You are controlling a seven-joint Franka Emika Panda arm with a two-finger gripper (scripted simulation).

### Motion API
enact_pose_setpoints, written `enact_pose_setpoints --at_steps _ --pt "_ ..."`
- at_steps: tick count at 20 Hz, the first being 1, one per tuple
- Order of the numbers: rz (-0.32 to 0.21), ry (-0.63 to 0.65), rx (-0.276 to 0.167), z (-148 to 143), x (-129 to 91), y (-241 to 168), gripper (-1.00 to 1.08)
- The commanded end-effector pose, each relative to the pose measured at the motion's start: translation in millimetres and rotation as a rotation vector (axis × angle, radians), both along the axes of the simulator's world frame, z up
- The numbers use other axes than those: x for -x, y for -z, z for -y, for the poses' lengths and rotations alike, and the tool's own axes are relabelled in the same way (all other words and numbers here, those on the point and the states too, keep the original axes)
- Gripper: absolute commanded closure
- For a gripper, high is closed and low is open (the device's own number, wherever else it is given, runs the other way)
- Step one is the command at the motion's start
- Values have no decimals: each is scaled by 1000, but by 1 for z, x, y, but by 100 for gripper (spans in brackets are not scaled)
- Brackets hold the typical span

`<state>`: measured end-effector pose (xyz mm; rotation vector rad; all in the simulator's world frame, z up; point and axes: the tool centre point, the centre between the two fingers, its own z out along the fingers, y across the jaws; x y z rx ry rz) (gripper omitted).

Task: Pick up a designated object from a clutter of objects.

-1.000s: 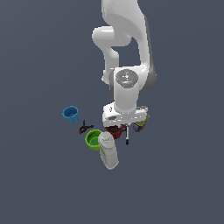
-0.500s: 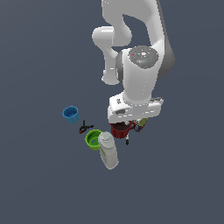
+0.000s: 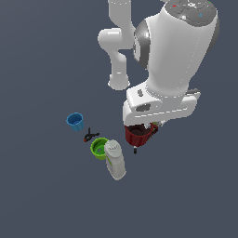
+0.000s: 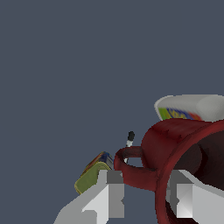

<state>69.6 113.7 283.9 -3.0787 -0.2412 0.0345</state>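
Red mug gripped at its rim by the pincer

The dark red mug (image 3: 138, 135) is seen just right of centre in the exterior view, directly beneath the pincer (image 4: 144, 192), which is closed on the mug's wall, one finger (image 4: 111, 192) outside by the handle, the other inside. The green cup (image 3: 99, 148) and white bottle (image 3: 115, 160) lie lower left; a lift up and to the right, towards the camera, is judged to be called for.

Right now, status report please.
Gripper shut on red mug, fingers astride its rim. White bottle and green cup close beside.
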Motion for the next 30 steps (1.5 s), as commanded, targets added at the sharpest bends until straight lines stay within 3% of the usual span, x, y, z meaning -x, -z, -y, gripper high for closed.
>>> enact_pose_setpoints --at_steps 1,17,30 --pt "2 1 0 -6 -9 -20 108" --pt "2 2 0 -34 -50 -107 108" --pt "2 2 0 -44 -66 -135 108"
